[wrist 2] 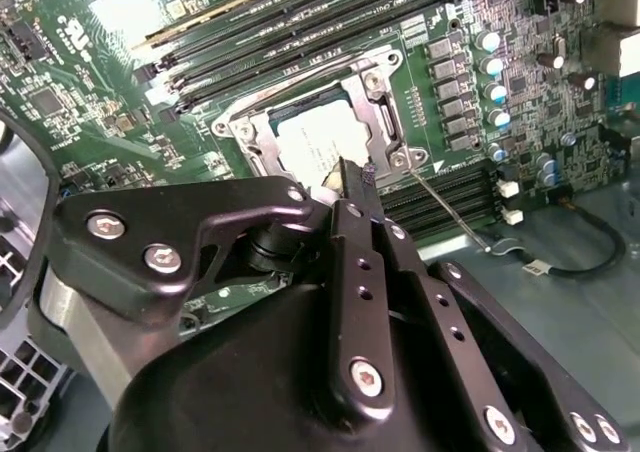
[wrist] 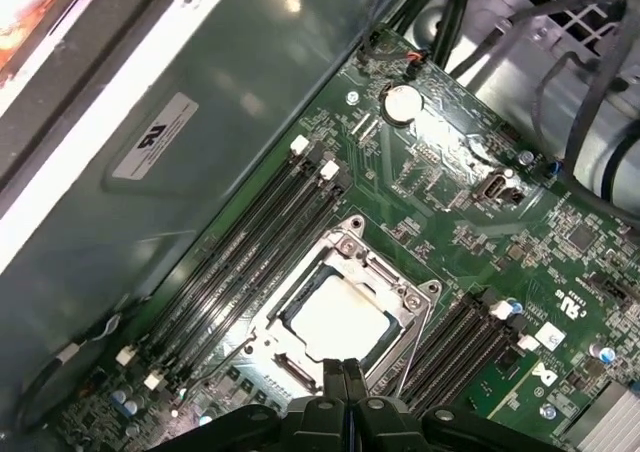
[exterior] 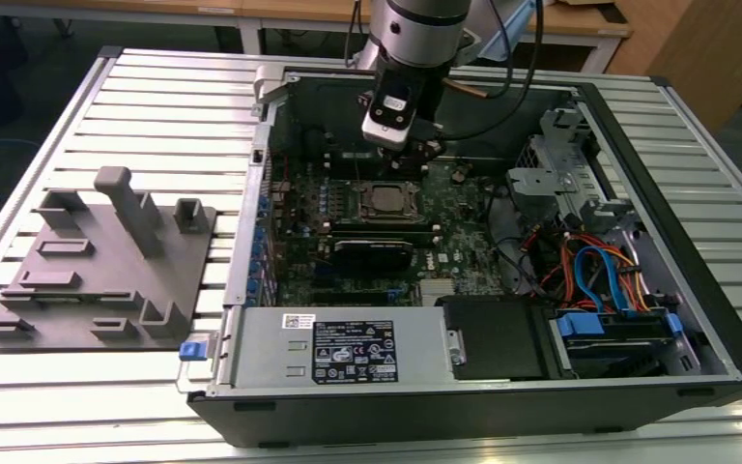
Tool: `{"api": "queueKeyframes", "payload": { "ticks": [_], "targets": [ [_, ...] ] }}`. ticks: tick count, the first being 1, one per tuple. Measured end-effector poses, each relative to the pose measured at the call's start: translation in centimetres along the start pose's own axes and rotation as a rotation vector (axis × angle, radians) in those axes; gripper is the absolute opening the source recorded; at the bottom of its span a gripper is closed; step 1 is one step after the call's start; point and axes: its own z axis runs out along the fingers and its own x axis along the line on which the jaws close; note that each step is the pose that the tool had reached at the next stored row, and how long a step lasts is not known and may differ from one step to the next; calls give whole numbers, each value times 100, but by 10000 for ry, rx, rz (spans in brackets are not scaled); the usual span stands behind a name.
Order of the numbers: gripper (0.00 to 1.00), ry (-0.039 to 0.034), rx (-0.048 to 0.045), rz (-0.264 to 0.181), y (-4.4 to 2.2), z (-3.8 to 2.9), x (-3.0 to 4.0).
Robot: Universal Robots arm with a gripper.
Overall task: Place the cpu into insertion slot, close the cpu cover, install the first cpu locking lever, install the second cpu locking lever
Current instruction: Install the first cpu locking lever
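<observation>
Cpu (exterior: 383, 200), seated in insertion slot (wrist: 297, 298), upper centre of the exterior view.
Cpu cover (wrist: 392, 272) lay flat around it; gripper (wrist 2: 355, 174) hung just above, fingers pressed together, holding nothing.

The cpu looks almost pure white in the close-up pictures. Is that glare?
Yes, glare: in both wrist views the cpu is washed out white, while in the exterior view it looks dull grey. In the second wrist view light also bleaches a patch of the motherboard; the gripper in front is dark.
</observation>
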Motion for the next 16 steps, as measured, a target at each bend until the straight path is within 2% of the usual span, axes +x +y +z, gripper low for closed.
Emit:
{"api": "queueKeyframes", "payload": {
  "ticks": [9, 16],
  "targets": [
    [10, -4, 17, -338, -2, 0, -3],
    [10, -4, 19, -378, -2, 0, -3]
  ]
}}
